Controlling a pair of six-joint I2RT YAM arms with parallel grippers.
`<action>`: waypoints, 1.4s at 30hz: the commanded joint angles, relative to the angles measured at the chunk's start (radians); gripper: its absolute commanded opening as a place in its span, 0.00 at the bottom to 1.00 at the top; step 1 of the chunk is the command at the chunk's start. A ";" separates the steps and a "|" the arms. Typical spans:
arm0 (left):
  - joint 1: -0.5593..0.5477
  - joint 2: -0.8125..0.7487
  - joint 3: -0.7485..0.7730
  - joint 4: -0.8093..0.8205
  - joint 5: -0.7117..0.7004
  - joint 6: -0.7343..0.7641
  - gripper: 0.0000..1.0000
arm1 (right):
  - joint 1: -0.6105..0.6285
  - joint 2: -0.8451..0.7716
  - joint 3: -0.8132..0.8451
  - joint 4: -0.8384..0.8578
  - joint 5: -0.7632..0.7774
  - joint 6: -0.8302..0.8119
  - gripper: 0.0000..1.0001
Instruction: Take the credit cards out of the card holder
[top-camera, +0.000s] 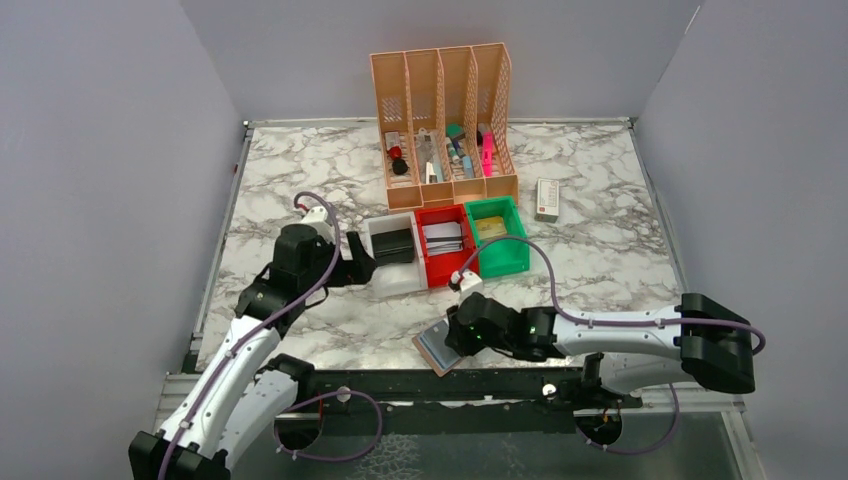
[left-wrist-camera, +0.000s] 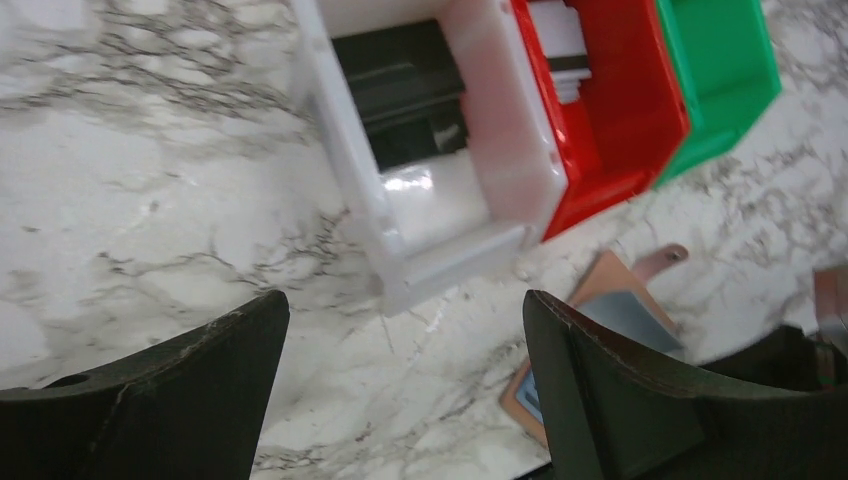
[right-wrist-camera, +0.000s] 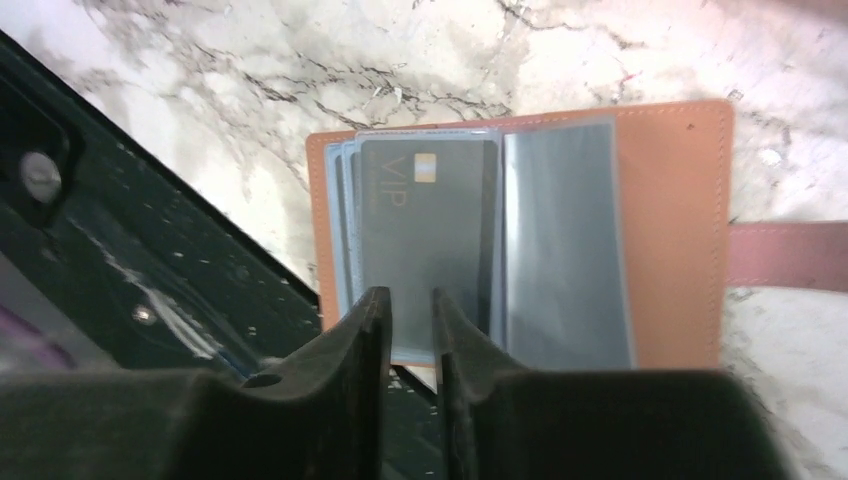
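Note:
The tan-brown card holder (top-camera: 432, 347) lies open on the marble at the table's near edge, partly over the black rail. It also shows in the right wrist view (right-wrist-camera: 680, 230) and the left wrist view (left-wrist-camera: 605, 280). Several credit cards sit fanned in its left pocket, a dark VIP card (right-wrist-camera: 425, 230) on top of bluish ones. My right gripper (right-wrist-camera: 410, 298) hovers at the holder's near edge over that dark card, its jaws a narrow gap apart with nothing between them. My left gripper (left-wrist-camera: 405, 310) stands wide open and empty over bare marble by the white bin.
A white bin (top-camera: 392, 250) holding a black case, a red bin (top-camera: 445, 245) with cards and a green bin (top-camera: 498, 235) stand mid-table. Behind them is an orange file organizer (top-camera: 445, 120), with a small white box (top-camera: 547, 198) at the right. The holder's strap (right-wrist-camera: 790, 255) points away.

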 joint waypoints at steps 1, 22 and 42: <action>-0.132 -0.059 -0.024 0.029 0.090 -0.091 0.90 | -0.007 0.017 0.019 -0.013 0.017 0.010 0.35; -0.512 -0.019 -0.185 0.114 -0.296 -0.385 0.90 | 0.026 0.316 0.196 -0.219 0.152 -0.028 0.15; -0.614 0.101 -0.194 0.224 -0.305 -0.413 0.90 | 0.025 0.127 0.138 -0.113 0.059 -0.068 0.64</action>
